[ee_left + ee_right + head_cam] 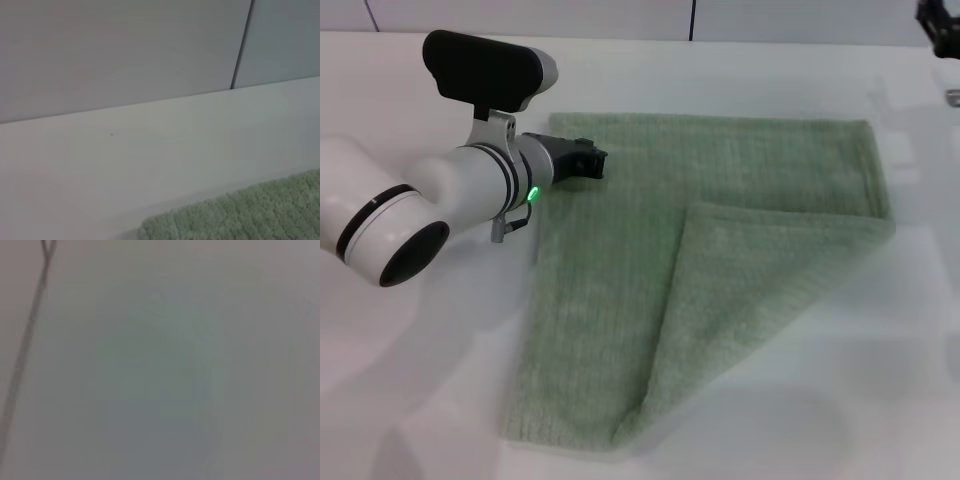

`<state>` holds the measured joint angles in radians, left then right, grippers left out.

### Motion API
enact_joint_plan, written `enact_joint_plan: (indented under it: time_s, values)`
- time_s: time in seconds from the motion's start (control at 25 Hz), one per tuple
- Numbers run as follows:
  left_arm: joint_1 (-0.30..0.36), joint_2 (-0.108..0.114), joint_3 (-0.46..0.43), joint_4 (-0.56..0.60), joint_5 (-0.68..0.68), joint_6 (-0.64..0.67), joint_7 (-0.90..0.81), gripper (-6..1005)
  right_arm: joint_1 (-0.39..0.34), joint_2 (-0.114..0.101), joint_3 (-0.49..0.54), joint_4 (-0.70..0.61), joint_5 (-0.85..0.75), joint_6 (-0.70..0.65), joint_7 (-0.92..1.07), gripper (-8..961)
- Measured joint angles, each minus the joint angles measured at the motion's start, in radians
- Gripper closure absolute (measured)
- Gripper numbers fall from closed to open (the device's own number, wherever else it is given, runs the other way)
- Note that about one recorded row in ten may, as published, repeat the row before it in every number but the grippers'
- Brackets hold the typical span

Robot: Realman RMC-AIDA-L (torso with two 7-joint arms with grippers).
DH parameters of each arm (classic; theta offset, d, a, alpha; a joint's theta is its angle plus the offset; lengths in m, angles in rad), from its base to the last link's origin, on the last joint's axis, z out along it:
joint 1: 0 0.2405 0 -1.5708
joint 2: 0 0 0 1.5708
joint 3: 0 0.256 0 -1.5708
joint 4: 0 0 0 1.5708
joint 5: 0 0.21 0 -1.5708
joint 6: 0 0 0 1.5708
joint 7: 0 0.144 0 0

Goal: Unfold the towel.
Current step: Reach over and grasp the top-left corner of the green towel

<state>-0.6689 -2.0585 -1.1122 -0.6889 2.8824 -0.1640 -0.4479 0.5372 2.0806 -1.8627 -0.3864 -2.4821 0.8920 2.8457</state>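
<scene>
Left gripper [592, 160], fingers shut, hovers at the towel [620, 290]'s far-left corner; soft, limp, light cloth, so pinch the folded-over flap's corner.

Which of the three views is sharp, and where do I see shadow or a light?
Head view: mostly sharp, the towel casts a soft shadow on the table, and a green light glows on the left arm by the left gripper. Left wrist view: towel edge and table fairly clear. Right wrist view: out of focus, almost nothing readable.
</scene>
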Motion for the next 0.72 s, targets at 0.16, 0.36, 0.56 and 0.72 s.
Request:
enact_joint_plan:
  time_s: [0.16,0.36,0.56,0.72]
  values:
    - [0.0,0.0,-0.002,0.001,0.0,0.0,0.0,1001,-0.09,-0.005,-0.03,-0.248,0.0,-0.177,0.001,146]
    - [0.001,0.0,-0.003,0.002,0.0,0.0,0.0,1001,-0.138,-0.007,-0.034,-0.46,0.0,-0.395,0.002,146]
    - [0.0,0.0,-0.003,0.002,0.0,-0.001,0.0,1001,-0.156,-0.015,-0.01,-0.681,0.0,-0.734,-0.002,145]
    - [-0.002,0.0,-0.004,0.002,0.0,-0.001,0.0,1001,-0.138,-0.024,0.035,-0.833,0.0,-1.033,-0.008,145]
